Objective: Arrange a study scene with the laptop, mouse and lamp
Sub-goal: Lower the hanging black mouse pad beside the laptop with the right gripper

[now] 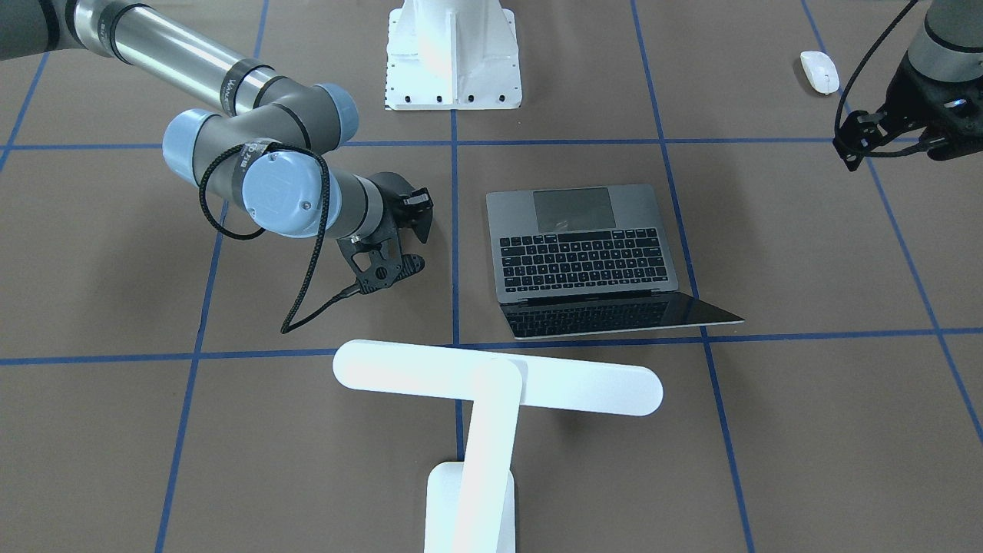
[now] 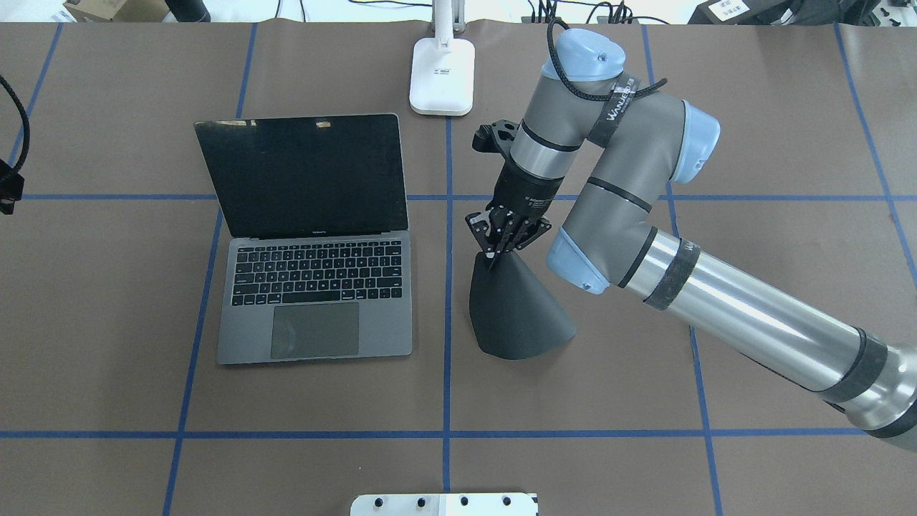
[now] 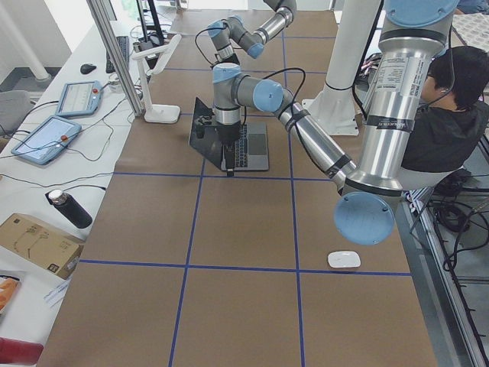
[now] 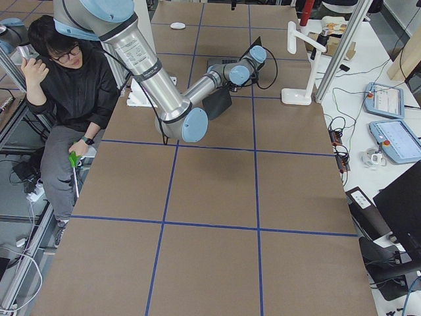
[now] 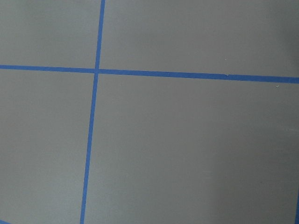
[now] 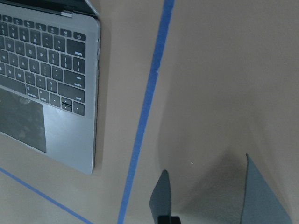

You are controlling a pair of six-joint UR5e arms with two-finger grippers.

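The laptop [image 2: 315, 301] lies open left of centre, screen up; it also shows in the front view [image 1: 584, 253] and the right wrist view [image 6: 46, 93]. My right gripper [image 2: 501, 247] is shut on a corner of a black mat [image 2: 519, 315], which hangs curled like a cone right of the laptop. The lamp [image 1: 498, 378] stands at the far table edge, its base [image 2: 442, 75] behind the laptop. The mouse [image 1: 819, 71] lies near the robot's left side. My left gripper [image 1: 933, 134] hovers beside it; its fingers do not show clearly.
The white bolted pedestal [image 1: 453, 54] stands at the robot's edge, also seen in the overhead view [image 2: 444, 504]. Blue tape lines [image 5: 96, 71] cross the brown table. An operator [image 3: 451, 115] sits beside the table. Tablets and clutter [image 3: 46, 138] lie on a side bench.
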